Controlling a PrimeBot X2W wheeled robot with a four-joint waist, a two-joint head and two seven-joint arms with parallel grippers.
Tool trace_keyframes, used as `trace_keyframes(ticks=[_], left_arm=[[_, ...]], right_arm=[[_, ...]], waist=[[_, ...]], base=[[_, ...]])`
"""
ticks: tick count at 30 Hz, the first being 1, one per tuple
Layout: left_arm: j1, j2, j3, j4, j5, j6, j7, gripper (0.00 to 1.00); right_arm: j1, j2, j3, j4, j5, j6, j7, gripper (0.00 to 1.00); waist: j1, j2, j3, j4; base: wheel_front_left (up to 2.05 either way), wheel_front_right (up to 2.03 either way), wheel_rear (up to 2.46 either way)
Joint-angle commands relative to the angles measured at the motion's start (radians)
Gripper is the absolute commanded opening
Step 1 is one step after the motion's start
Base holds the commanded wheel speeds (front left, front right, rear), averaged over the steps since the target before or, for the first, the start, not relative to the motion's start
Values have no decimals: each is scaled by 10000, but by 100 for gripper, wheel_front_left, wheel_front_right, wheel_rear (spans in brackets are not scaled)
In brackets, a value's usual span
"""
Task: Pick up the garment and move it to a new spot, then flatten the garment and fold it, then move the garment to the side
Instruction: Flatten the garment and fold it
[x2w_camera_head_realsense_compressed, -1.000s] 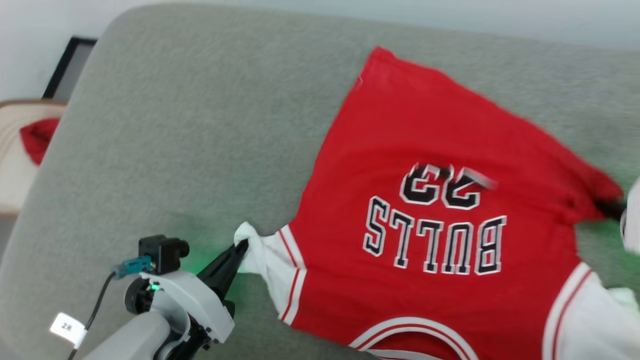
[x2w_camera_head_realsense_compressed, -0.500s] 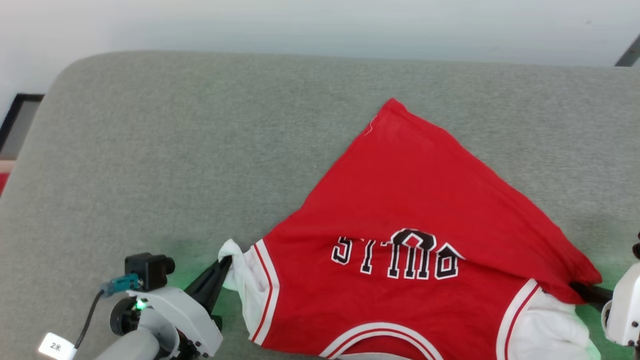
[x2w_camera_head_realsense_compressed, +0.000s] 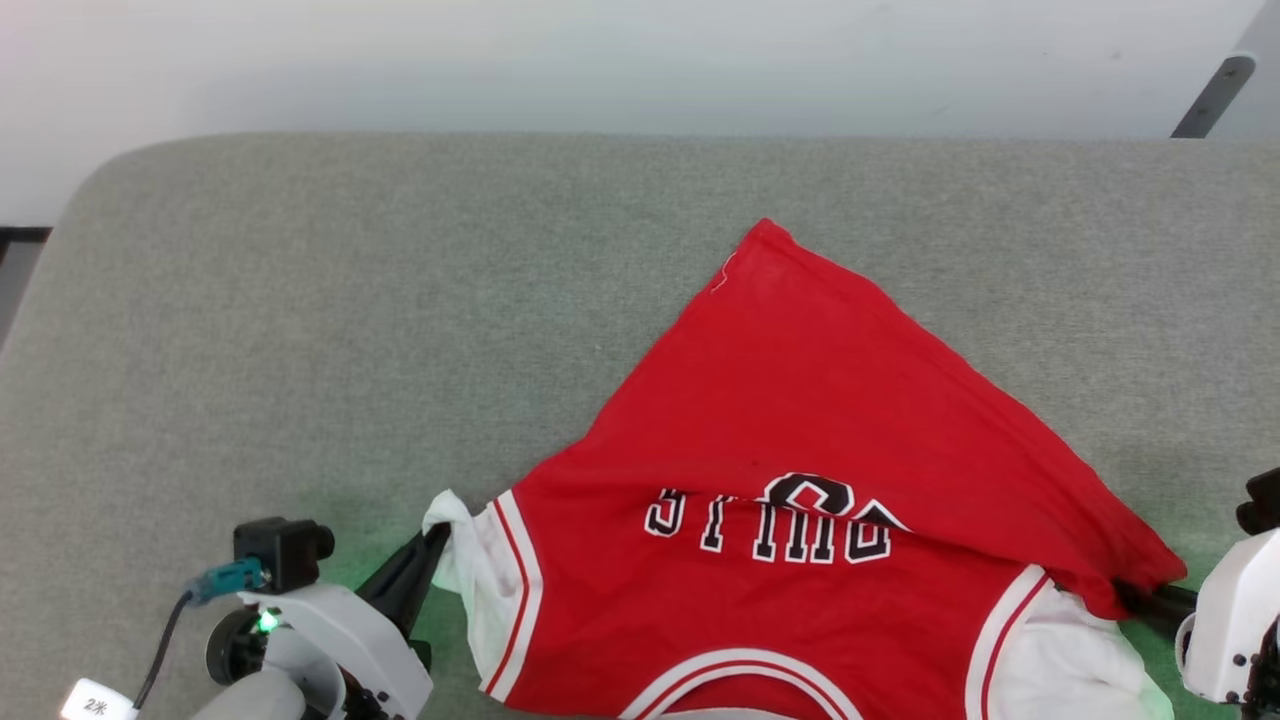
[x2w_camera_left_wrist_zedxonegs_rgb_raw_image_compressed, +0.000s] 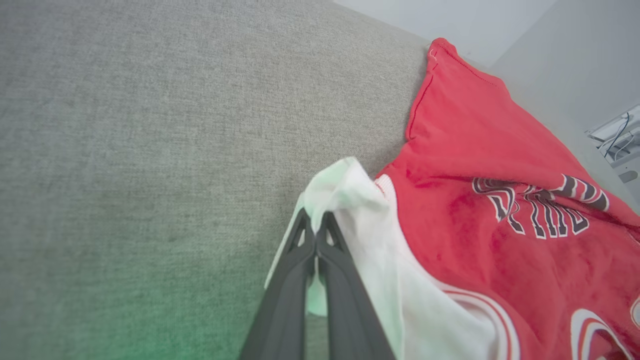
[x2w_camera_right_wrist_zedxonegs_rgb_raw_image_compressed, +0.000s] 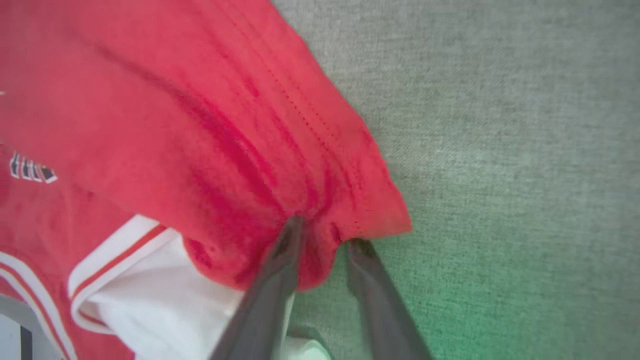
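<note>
Grey cushion (x2w_camera_head_realsense_compressed: 300, 300), one garment (x2w_camera_head_realsense_compressed: 800, 400), left hand (x2w_camera_left_wrist_zedxonegs_rgb_raw_image_compressed: 315, 225) gripping, right hand (x2w_camera_right_wrist_zedxonegs_rgb_raw_image_compressed: 325, 235) opening

High head, close wrists, shared garment (x2w_camera_head_realsense_compressed: 800, 400)

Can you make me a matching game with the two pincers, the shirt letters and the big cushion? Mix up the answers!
1. left pincer
2. right pincer
3. letters
4. cushion

A. grey
B. pinching the white sleeve
C. black with white edges
D. at the red hem

Pairs: 1-B, 2-D, 3-C, 4-A
</note>
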Motion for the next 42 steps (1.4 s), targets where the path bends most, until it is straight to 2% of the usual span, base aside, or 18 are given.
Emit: trace_keyframes(ticks=[1,6,15,19,22,28,36,42], left_arm=[[88,25,40,-28,-40,30,14,0],[197,29,69,-62,-159,45,23,0],[259,0,20,-99,-173,105,22,0],[112,-130,-80,-109,-57,68,63,0],[-59,-287,-202,-86,52,14,151,0],[-584,-701,-497,135,288,-176,282,0],[-1462,-1500,-886,562,536,-403,349,0],[-2171,-2087,-1215,844,652,-488,313,0]], right_arm=[[235,-31,51,35,-21,-31,79,100],[594,-153,-466,-1003,-321,-22,224,100],[1190,153,-1707,-3729,-1170,-20,1195,100],[577,208,-1709,-4904,-1628,-20,1068,100],[-89,46,-1334,-5215,-2179,-20,578,100],[-1980,-447,-28,-4287,-2542,-20,-284,100],[-4817,-752,2021,-1331,-2369,-20,-167,100],[-6699,-854,3641,674,-1722,-20,20,100]], waist=[[0,0,-48,-42],[0,0,-161,-54],[0,0,-267,21],[0,0,-251,263],[0,0,-179,568],[0,0,90,1328],[0,0,685,2332],[0,0,1282,3030]], base=[[0,0,0],[0,0,0],[0,0,0],[0,0,0],[0,0,0],[0,0,0],[0,0,0],[0,0,0]])
